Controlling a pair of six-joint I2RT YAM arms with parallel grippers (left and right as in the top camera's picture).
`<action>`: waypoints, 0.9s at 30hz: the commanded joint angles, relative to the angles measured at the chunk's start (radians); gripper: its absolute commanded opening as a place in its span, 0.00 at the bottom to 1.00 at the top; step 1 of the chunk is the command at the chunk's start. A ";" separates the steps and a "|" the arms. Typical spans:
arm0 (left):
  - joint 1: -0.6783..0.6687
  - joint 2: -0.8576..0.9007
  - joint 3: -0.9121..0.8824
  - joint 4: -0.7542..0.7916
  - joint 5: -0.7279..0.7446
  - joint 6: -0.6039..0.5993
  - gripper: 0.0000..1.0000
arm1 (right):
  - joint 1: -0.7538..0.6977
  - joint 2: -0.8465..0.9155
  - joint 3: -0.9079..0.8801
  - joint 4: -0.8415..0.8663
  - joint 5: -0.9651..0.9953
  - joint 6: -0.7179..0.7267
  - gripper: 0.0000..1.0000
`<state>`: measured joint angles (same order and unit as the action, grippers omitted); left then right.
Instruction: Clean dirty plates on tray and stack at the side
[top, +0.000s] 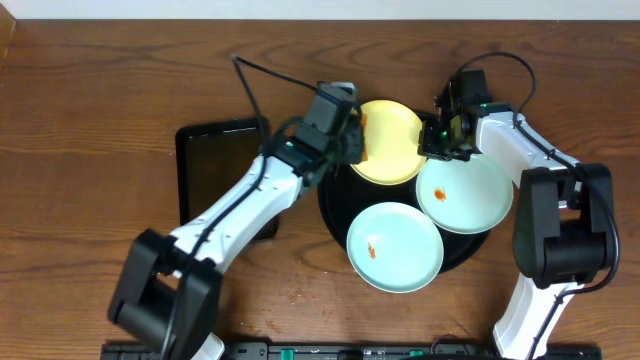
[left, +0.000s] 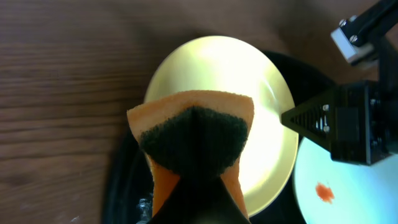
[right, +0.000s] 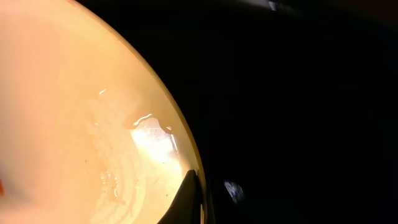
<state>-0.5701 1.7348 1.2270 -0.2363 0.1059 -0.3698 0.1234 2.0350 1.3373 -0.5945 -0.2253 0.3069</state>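
Sponge (left: 193, 134) pinched by left claw (top: 352, 140) over yellow plate (left: 261, 81); right claw (top: 440, 135), cannot tell.

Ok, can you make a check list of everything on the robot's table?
Surface: brown wooden table.
Job's things: black round tray holds yellow plate, front mint plate and right mint plate; both mint ones have orange specks.
Clutter: dark rectangular tray, left.
Hands: left hand shut on sponge over yellow plate; right hand at that plate's rim, grip unclear.
Cables: black cables on robot's arms.
Surroundings: pale strip past table's far edge.
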 joint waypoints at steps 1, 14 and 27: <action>-0.039 0.061 0.014 0.065 -0.001 -0.010 0.08 | 0.021 -0.003 -0.001 -0.035 0.127 0.035 0.01; -0.096 0.254 0.014 0.301 -0.001 -0.011 0.07 | 0.047 -0.057 -0.001 -0.072 0.210 -0.054 0.01; -0.088 0.356 0.014 0.217 -0.354 0.079 0.07 | 0.068 -0.058 -0.001 -0.085 0.221 -0.061 0.01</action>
<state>-0.6693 2.0659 1.2377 0.0513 0.0345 -0.3847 0.1757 1.9995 1.3403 -0.6758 -0.0303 0.2619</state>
